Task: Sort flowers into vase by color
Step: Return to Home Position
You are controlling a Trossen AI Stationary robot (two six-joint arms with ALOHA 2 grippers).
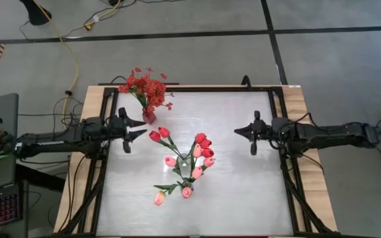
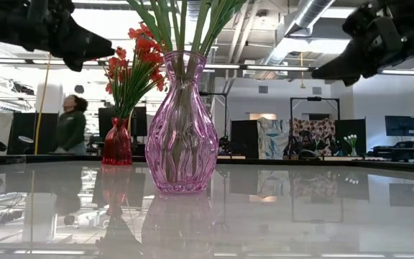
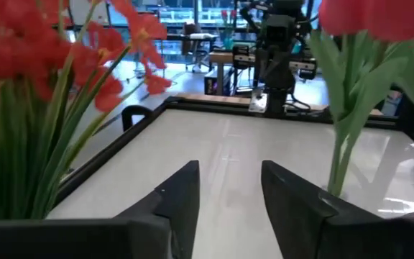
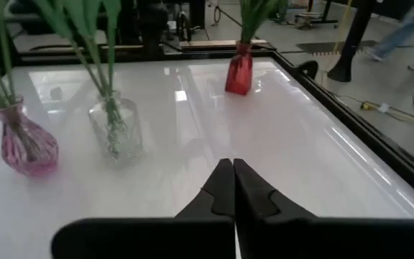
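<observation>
left pincer (image 1: 139, 128) hangs apart, middle left. right pincer (image 1: 238, 131) is pressed together, middle right, over the white surface (image 1: 243, 192).

Ribbed purple vase (image 2: 182, 133), red vase (image 2: 117, 145), clear vase (image 4: 116, 131), glossy white table (image 1: 243, 192).

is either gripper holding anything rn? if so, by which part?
Nothing is held. The left gripper is open and empty at the left side of the table; the right gripper is shut on nothing at the right side.
</observation>
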